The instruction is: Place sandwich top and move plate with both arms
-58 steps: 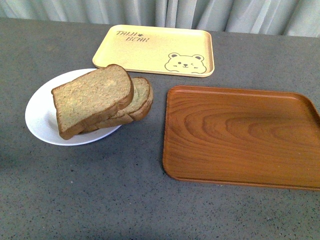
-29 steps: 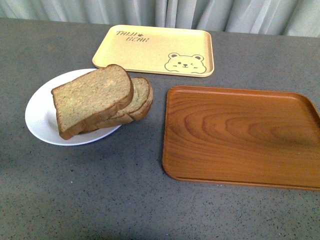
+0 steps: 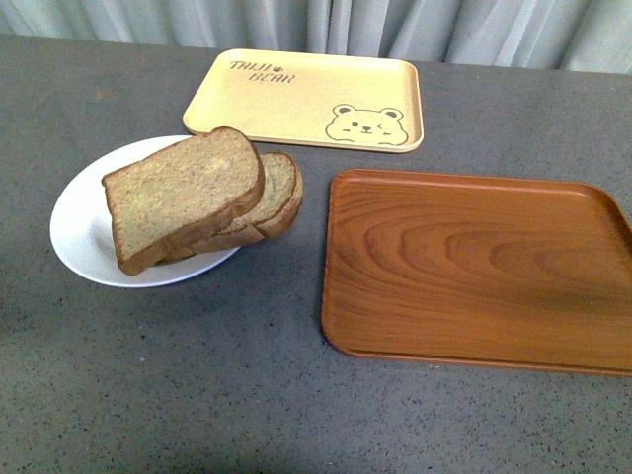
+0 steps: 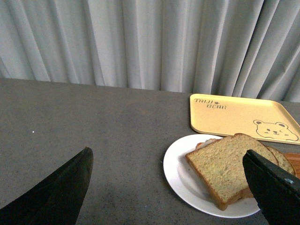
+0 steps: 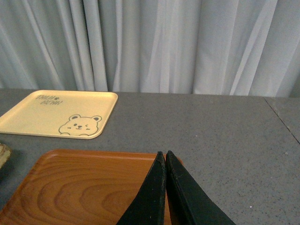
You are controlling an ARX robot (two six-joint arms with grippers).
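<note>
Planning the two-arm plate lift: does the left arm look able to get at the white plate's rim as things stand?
Probably yes. The left tool is open, the plate lies just ahead with only bare table between, and its near rim is clear of the sandwich top.

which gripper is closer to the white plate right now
Left. The left gripper, open, hangs just short of the plate, which lies just ahead of it. The right gripper, shut, is over the wooden tray, off to the plate's side.
</note>
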